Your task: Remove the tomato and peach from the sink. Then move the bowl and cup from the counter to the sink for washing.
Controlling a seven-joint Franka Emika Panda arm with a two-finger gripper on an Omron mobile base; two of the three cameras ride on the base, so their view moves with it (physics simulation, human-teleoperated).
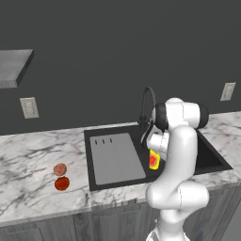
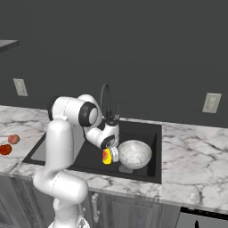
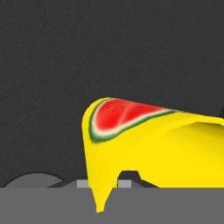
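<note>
Fruit sits far to the left on the counter (image 1: 28, 160), which is white marble with grey veins. The peach (image 1: 60, 169) is pale pink, and the tomato (image 1: 62, 183) is darker red. The tomato lies just in front of the peach, very close to it. Both are out of the sink (image 1: 216, 160) and well apart from it.

Next comes the big black sink. A flat grey panel (image 1: 115, 157) fills its left side. A black curved faucet (image 1: 148, 101) stands at the back.

The white arm bends down into the sink. The gripper (image 2: 110, 153) hangs low in the basin. The cup (image 2: 107, 156) is right at its fingers. The cup is yellow with a red watermelon picture on it. In the hand view the cup (image 3: 144, 140) looks very big and close, and it leans to one side. I cannot tell if the fingers are gripping the cup or are a little apart from it.

The bowl (image 2: 134, 154) is to the right of the cup, inside the sink. It is wide, pale and speckled. It sits just beside the cup and the gripper.
</note>
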